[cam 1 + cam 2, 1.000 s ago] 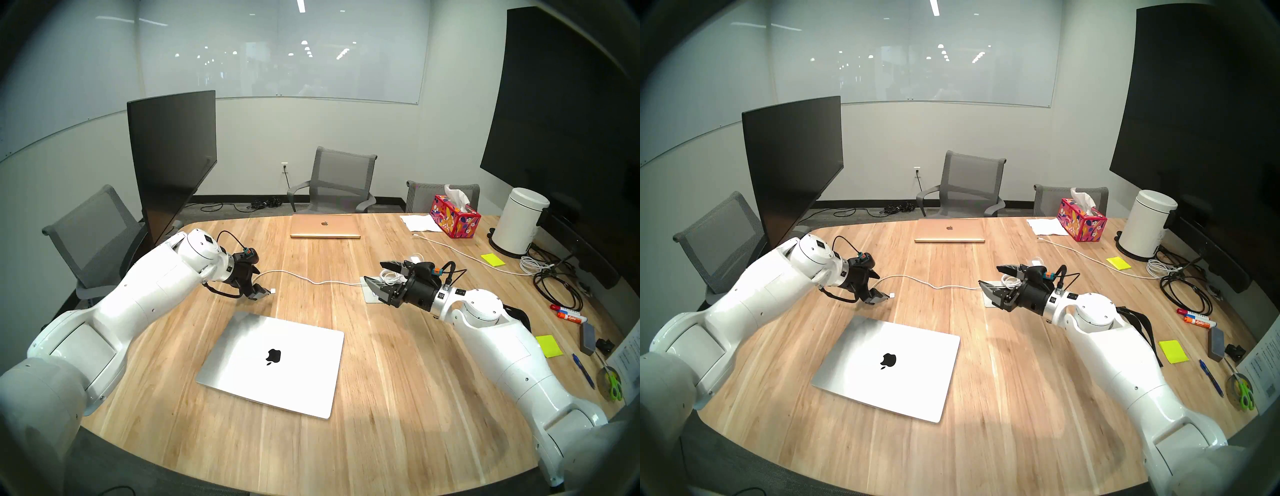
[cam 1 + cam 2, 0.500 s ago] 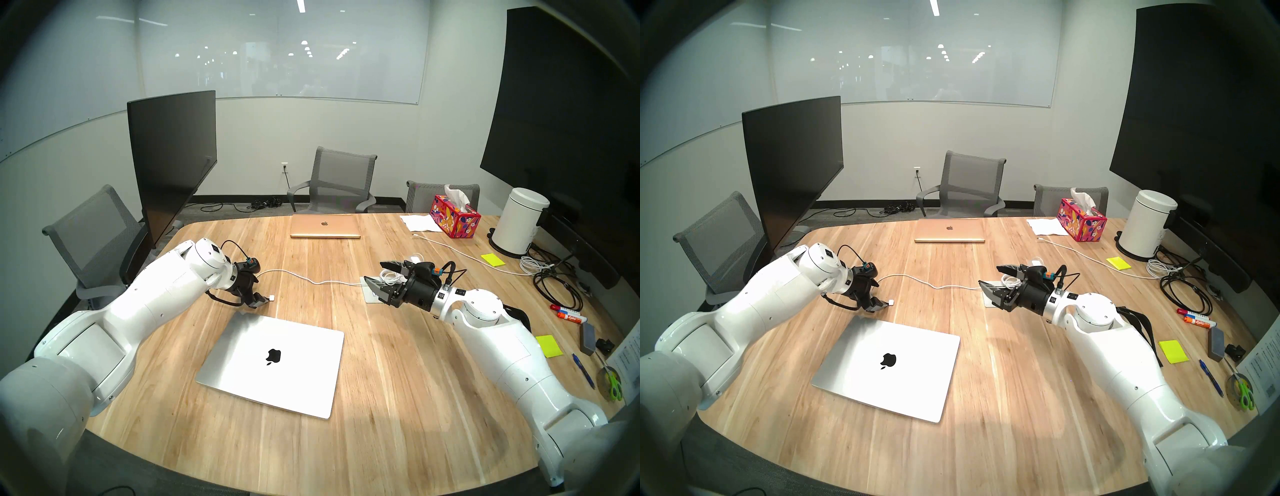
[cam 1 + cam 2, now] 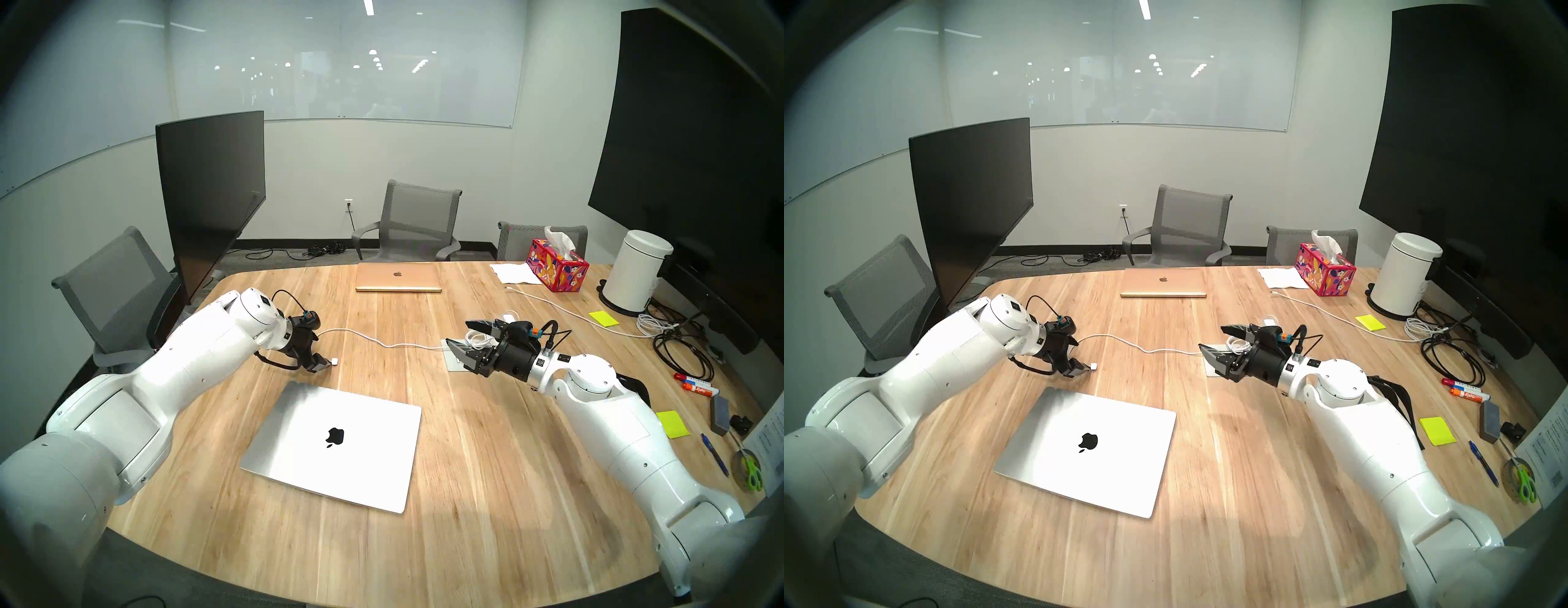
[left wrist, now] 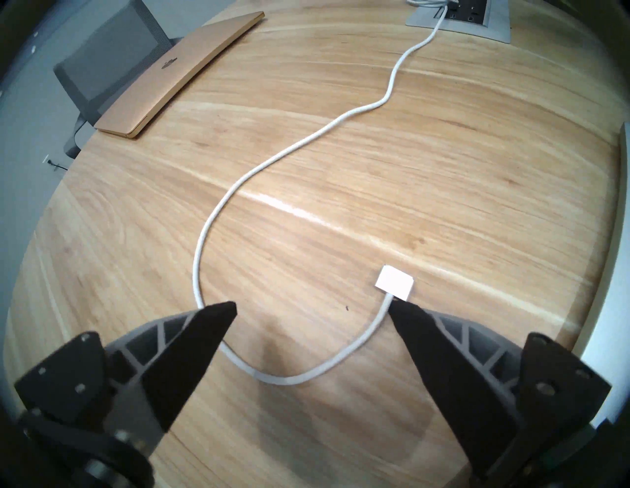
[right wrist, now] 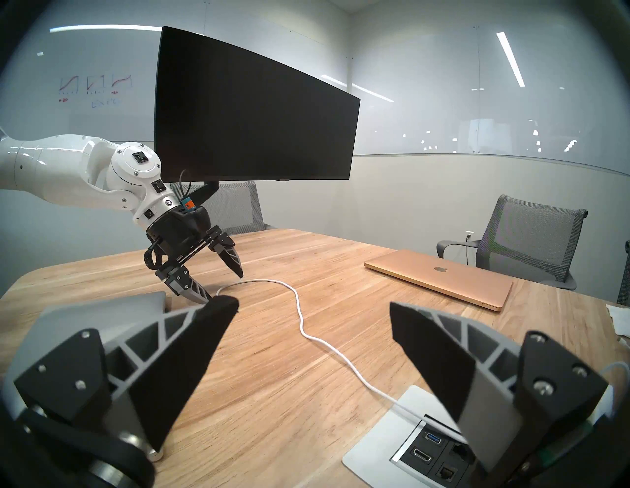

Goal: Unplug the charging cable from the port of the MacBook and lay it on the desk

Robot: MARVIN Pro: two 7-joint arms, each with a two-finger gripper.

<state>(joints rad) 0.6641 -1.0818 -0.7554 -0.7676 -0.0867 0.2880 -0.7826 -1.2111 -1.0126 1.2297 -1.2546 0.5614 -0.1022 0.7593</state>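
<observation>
Cable's off the MacBook (image 3: pixel 335 443) and down on the desk (image 3: pixel 488 458)!

My left gripper (image 4: pixel 312 308) hangs spread wide over the charging cable (image 4: pixel 218 218), gripping nothing; the cord loops between my fingers and its white plug (image 4: pixel 395 283) lies flat just past one fingertip, clear of the closed laptop. My right gripper (image 5: pixel 313 306) is spread too, empty, over the desk's port panel (image 5: pixel 402 432).

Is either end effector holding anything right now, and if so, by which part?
Nothing is held. The left end effector is open above the charging cable lying on the desk; the right end effector is open, empty.
</observation>
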